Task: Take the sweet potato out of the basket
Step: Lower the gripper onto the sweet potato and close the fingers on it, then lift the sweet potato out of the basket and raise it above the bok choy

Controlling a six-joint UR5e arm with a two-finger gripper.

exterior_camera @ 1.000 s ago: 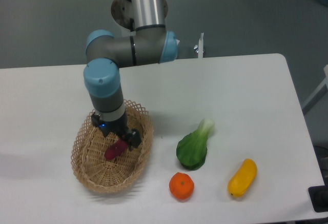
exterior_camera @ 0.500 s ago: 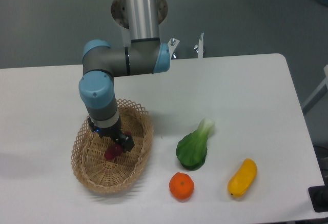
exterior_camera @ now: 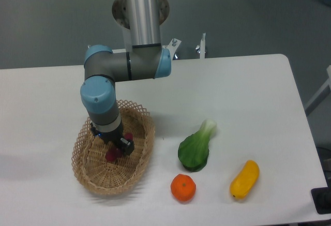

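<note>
The sweet potato (exterior_camera: 110, 155) is a small magenta tuber lying inside the tan wicker basket (exterior_camera: 89, 176) at the table's front left. Only bits of it show under the tool. My gripper (exterior_camera: 115, 146) points straight down into the basket, low over its floor. Its dark fingers (exterior_camera: 126, 145) stand on either side of the sweet potato, still spread apart, so the gripper looks open around it. Whether the pads touch the tuber is hidden by the wrist.
A green bok choy (exterior_camera: 195, 148) lies right of the basket. An orange fruit (exterior_camera: 183, 187) and a yellow oblong vegetable (exterior_camera: 244, 179) sit near the front edge. The arm's elbow and upright link hang over the back left of the table.
The wrist has moved left and down into the basket, so the gripper now covers most of the sweet potato. The other produce has not moved.
</note>
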